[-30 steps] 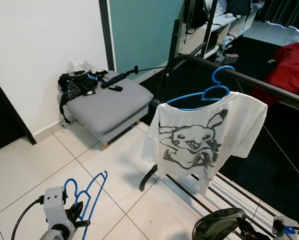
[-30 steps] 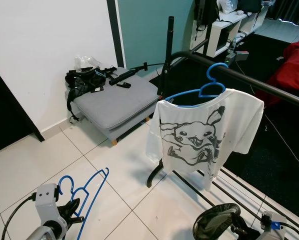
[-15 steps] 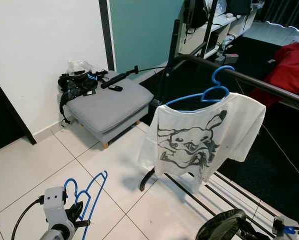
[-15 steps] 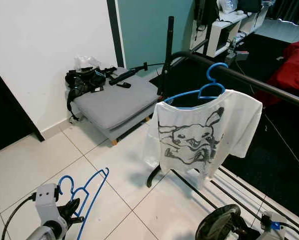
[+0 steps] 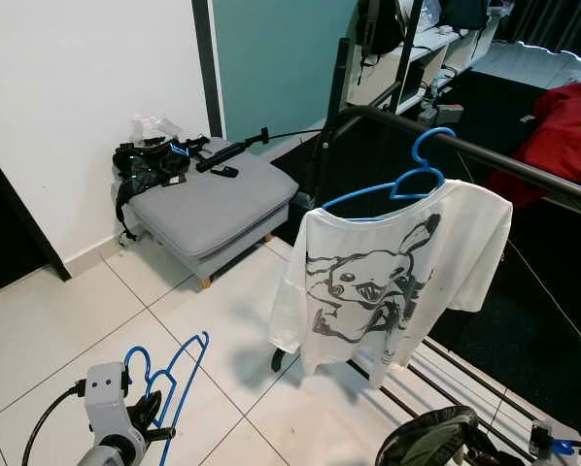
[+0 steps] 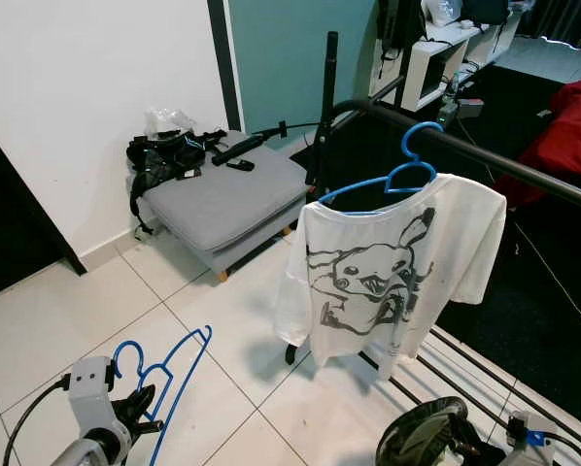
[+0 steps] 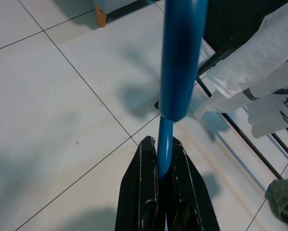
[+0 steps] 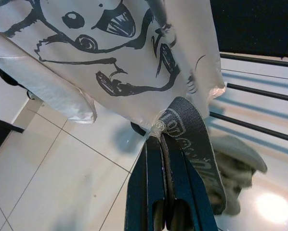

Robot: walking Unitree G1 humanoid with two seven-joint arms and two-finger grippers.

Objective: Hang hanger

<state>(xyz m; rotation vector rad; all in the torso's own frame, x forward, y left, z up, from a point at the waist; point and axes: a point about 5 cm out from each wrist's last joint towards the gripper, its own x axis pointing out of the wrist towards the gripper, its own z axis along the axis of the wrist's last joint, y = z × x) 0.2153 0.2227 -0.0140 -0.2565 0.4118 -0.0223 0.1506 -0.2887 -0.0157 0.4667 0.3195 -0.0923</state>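
Note:
My left gripper [image 5: 153,419] is low at the left, shut on the neck of a bare blue hanger [image 5: 174,374]; the left wrist view has the fingers [image 7: 144,168] clamped on the blue neck [image 7: 164,144]. My right gripper [image 8: 159,137] is shut on a grey-green garment with a lettered waistband [image 8: 189,125], which appears as a dark bundle [image 5: 428,439] at the bottom right. Ahead, a white T-shirt with a cartoon print [image 5: 388,282] hangs on another blue hanger [image 5: 422,160] hooked over the black rail [image 5: 524,165] of a clothes rack.
A grey cushioned stool [image 5: 208,204] stands by the white wall with black straps [image 5: 150,160] and a black rod [image 5: 227,152] on it. The rack's low bars [image 5: 465,379] run along the tiled floor at the right. Red bedding [image 5: 567,126] lies beyond the rail.
The hanging T-shirt has swung, its hem drifting left and down. Both grippers hold as before; the camera has barely shifted.

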